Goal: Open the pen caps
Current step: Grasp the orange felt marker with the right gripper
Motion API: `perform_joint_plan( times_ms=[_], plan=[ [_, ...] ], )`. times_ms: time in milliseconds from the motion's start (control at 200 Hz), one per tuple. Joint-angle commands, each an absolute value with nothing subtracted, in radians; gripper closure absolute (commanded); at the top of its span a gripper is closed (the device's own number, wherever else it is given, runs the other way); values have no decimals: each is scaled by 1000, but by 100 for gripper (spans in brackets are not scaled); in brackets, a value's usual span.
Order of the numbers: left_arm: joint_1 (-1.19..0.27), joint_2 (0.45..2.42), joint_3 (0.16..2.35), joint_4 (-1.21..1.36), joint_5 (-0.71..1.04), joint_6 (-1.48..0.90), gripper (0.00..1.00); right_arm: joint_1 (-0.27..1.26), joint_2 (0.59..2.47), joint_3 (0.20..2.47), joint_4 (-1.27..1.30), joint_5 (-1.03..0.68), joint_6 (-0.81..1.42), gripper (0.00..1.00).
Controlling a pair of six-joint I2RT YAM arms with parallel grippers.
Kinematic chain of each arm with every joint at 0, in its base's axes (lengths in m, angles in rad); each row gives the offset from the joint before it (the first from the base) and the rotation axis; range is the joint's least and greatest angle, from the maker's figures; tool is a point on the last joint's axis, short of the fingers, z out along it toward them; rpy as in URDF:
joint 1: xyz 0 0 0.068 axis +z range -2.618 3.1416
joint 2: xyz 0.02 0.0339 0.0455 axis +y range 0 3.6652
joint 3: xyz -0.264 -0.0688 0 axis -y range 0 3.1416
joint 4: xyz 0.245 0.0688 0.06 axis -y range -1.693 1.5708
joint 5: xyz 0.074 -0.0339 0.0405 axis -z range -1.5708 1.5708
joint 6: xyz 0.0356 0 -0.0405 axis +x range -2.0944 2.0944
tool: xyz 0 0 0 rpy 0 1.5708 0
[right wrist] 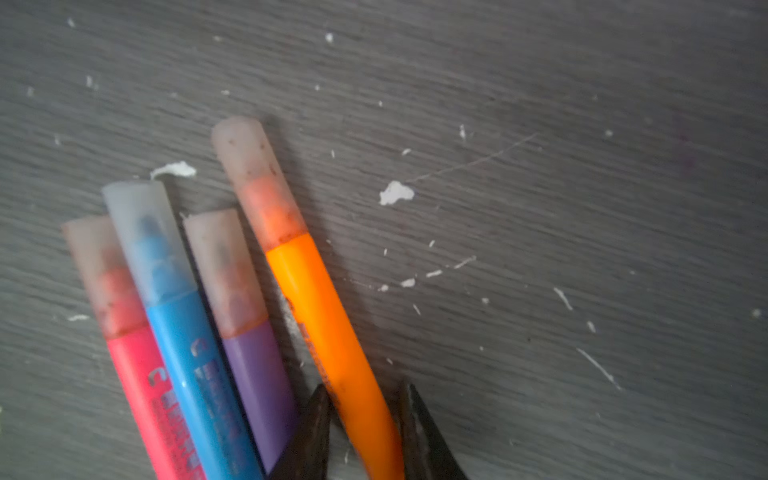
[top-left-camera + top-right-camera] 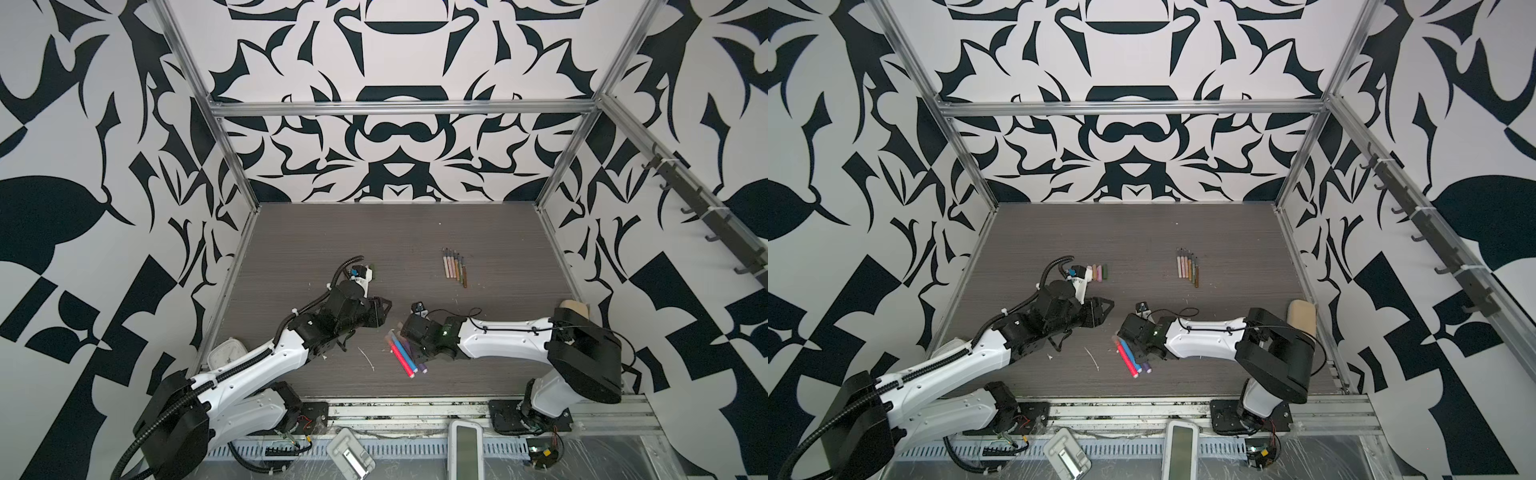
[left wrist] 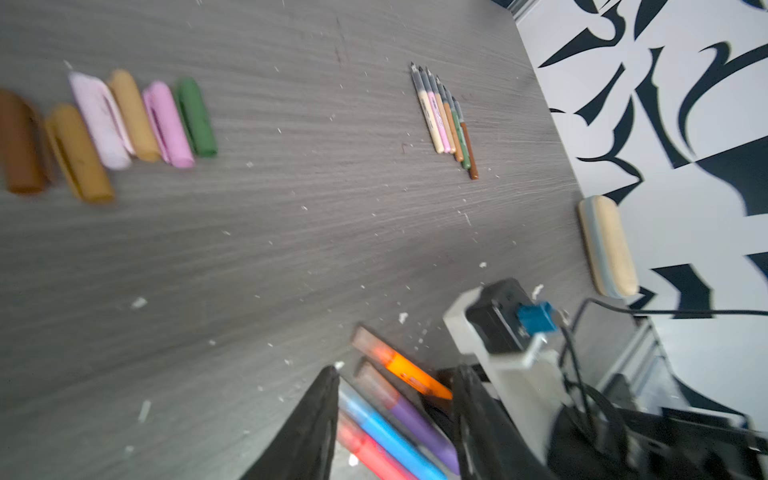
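Black-and-white patterned walls, grey tabletop

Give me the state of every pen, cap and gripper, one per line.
Left gripper: open, empty.
Right gripper: fingers astride orange pen, grip unclear.
Orange pen: capped.
Purple pen, blue pen, pink pen: capped, lying flat.
Thin pens: uncapped, in a row.
Loose caps: off, in a row.

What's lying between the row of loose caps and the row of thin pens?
Only bare table with white specks lies between the caps and thin pens, as the left wrist view shows.
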State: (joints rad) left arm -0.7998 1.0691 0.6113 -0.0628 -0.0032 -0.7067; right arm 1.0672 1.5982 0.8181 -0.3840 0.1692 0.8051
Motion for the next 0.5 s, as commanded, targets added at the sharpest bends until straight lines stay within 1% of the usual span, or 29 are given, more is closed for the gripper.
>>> perform_joint_plan(
  times_ms=[0,95,120,160,315,415,495],
  plan=[
    [-802,1065,617,-103,112,-836,51,1004,1594,819,-357,90,808,73],
    [-802,1055,591,-103,165,-914,51,892,1542,742,-240,-62,803,80],
    [-802,1055,586,-103,174,-934,50,866,1527,729,-233,-90,793,84],
    [-802,1054,580,-101,189,-964,50,830,1503,726,-250,-108,765,87],
    [-802,1046,584,-85,244,-1022,48,753,1400,797,-424,-117,618,88],
    [-802,1019,591,-89,226,-1019,46,736,1314,820,-476,-110,580,88],
    [-802,995,613,-122,191,-1002,44,730,1269,817,-475,-142,591,89]
  ],
)
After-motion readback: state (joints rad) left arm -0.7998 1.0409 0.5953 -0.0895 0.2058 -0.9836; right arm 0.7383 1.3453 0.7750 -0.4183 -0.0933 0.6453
